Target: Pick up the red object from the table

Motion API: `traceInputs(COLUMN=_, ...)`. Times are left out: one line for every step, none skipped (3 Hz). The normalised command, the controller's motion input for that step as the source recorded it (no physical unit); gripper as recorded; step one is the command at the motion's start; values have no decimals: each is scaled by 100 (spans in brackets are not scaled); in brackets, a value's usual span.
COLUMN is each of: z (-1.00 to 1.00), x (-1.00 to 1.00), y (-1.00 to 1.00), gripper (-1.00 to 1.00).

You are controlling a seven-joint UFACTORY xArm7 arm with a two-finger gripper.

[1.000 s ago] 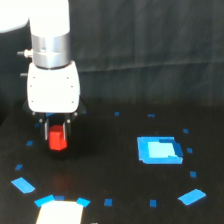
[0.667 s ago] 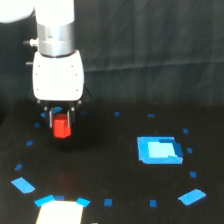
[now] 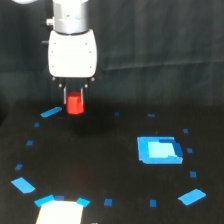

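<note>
Red object (image 3: 75, 103) sits upper left of the frame, pinched in the pincer (image 3: 75, 100) and looks lifted clear of the bench (image 3: 115, 200). Risk now: only its top is caught, so a jerk could slip it out. It hangs straight below the white body.

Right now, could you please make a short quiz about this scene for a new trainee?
1. True or false: the red object lies flat on the table, away from the claw.
2. What does the claw hold? A) a blue square B) the red object C) nothing
3. Fill in: the large bright blue patch sits toward the exterior view's ____ of the claw.

Key:
1. False. The red object hangs between the claw's fingers, apparently lifted above the table.
2. B
3. right
</note>
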Motion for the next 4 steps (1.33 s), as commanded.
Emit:
traceInputs(z=56, x=-1, y=-100, gripper=-100)
traceInputs(z=-23, x=-42, y=-33, gripper=-100)
traceInputs(z=-19, x=33, y=-78, gripper=-96)
traceInputs(z=-16, x=-56, y=-67, gripper=-95)
